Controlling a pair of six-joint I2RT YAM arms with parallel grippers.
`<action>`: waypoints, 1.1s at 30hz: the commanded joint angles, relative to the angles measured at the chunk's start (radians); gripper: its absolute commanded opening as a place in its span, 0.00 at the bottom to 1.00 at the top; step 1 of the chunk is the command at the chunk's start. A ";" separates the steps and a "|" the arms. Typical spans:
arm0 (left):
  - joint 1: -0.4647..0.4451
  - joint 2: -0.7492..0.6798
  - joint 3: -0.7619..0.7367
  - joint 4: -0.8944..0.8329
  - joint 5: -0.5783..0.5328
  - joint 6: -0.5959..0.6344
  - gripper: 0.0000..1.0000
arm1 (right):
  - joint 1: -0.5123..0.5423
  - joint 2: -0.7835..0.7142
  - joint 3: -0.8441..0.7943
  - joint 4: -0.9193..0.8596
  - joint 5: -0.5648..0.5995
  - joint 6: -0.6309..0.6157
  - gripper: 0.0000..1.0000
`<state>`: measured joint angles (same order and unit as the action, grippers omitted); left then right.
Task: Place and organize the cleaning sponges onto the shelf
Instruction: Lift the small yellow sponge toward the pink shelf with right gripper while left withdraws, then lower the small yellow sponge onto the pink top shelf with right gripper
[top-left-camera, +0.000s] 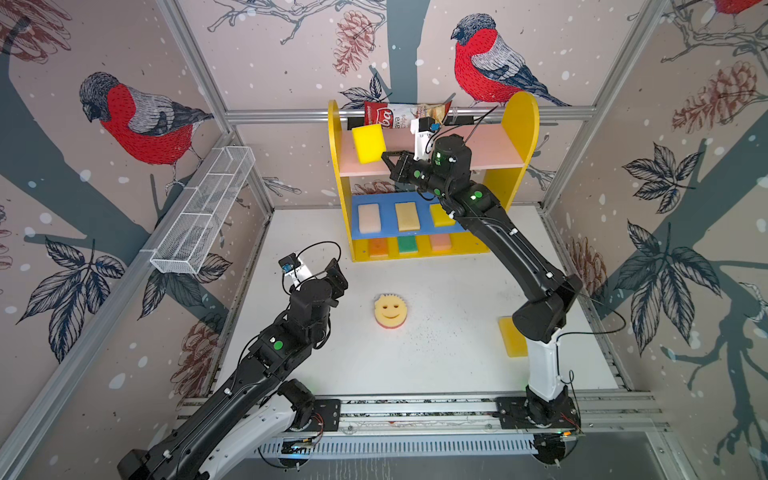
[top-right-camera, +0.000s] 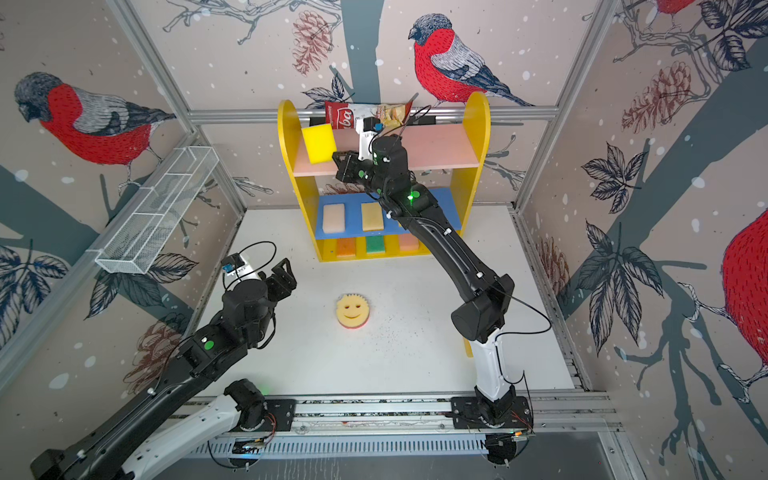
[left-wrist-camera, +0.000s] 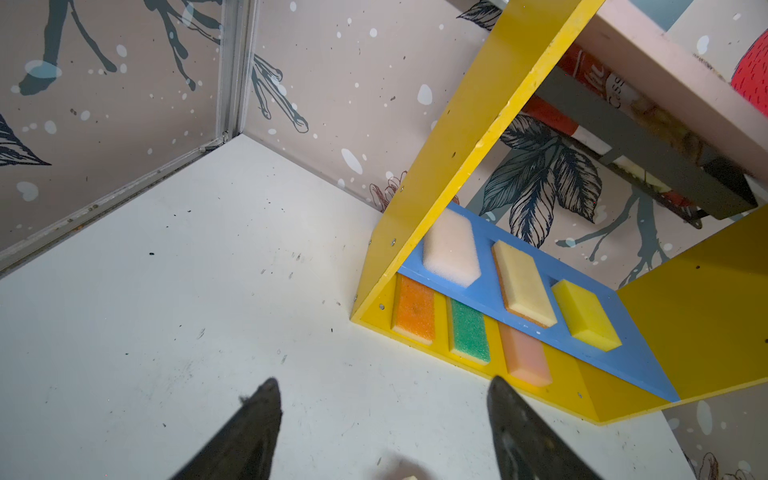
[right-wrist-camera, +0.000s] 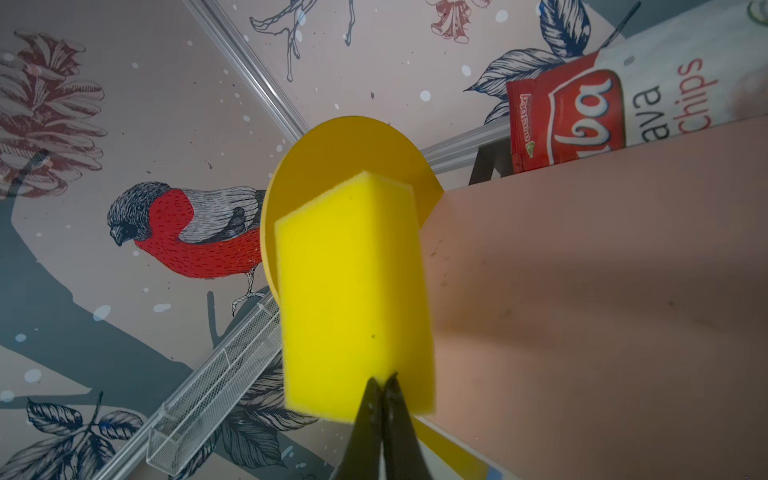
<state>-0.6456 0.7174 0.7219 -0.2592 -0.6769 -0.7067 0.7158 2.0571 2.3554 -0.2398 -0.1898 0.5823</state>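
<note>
In a top view, six rectangular foam sponges (top-left-camera: 369, 218) lay on the yellow three-tier shelf (top-left-camera: 524, 124), two sponges (top-left-camera: 390, 309) on the white table (top-left-camera: 436, 365); my right fingers (top-left-camera: 392, 157) clamped one yellow sponge (top-left-camera: 368, 143), left fingers (left-wrist-camera: 249, 424) apart.

The shelf (top-left-camera: 521, 124) has yellow side panels, a pink upper board (top-left-camera: 494, 145), a blue middle board (top-left-camera: 388, 218) and a yellow base (top-left-camera: 463, 247). On the blue are a cream sponge (top-left-camera: 369, 217), a pale yellow sponge (top-left-camera: 407, 216) and a lemon-yellow sponge (top-left-camera: 440, 215). On the base are an orange sponge (top-left-camera: 378, 246), a green sponge (top-left-camera: 407, 244) and a salmon sponge (top-left-camera: 440, 242). At the pink board is a bright yellow sponge (top-left-camera: 368, 143). The smiley-face sponge (top-left-camera: 390, 309) is yellow over an orange-red layer, and a golden-yellow sponge (top-left-camera: 512, 338) lies on the white, dark-speckled tabletop (top-left-camera: 436, 361). The chips bag (top-left-camera: 386, 114) is red and white, the wire-mesh basket (top-left-camera: 208, 216) white. The beige wallpaper (top-left-camera: 291, 62) shows red-breasted grey birds, brown pinecones, dark leaves and white flecks.
</note>
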 joint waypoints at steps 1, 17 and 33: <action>0.001 0.003 -0.001 -0.002 0.003 -0.010 0.77 | 0.003 0.028 0.027 0.054 -0.003 0.065 0.00; 0.001 -0.034 -0.019 -0.035 -0.023 -0.023 0.78 | 0.002 0.078 0.042 0.067 0.019 0.112 0.12; 0.001 -0.025 -0.021 -0.037 -0.028 -0.023 0.80 | -0.001 0.089 0.038 0.077 0.037 0.124 0.26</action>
<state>-0.6456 0.6922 0.6998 -0.2977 -0.6888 -0.7334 0.7139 2.1407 2.3901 -0.1913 -0.1631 0.7048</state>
